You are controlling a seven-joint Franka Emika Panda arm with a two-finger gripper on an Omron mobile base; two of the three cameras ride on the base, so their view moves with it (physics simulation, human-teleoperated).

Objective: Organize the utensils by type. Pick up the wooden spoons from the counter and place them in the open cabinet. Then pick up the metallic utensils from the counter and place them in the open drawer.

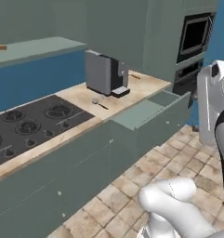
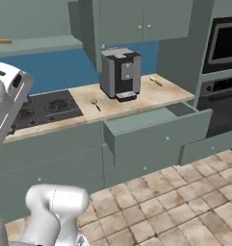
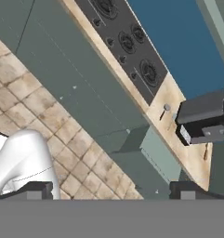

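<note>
The metallic utensil (image 2: 95, 103), with round grey head and slim dark handle, lies flat on the surface (image 2: 146, 96) beside the coffee machine (image 2: 120, 73). Likely light, stiff, slippery: grasp mid-handle. The drawer (image 2: 156, 126) stands open. Jaws fully open, empty.

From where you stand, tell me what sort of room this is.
A rendered home kitchen: a black gas hob with round burners set in the beige marbled stone counter, a grey boxy coffee machine on it, and a black built-in wall oven at the right.
</note>
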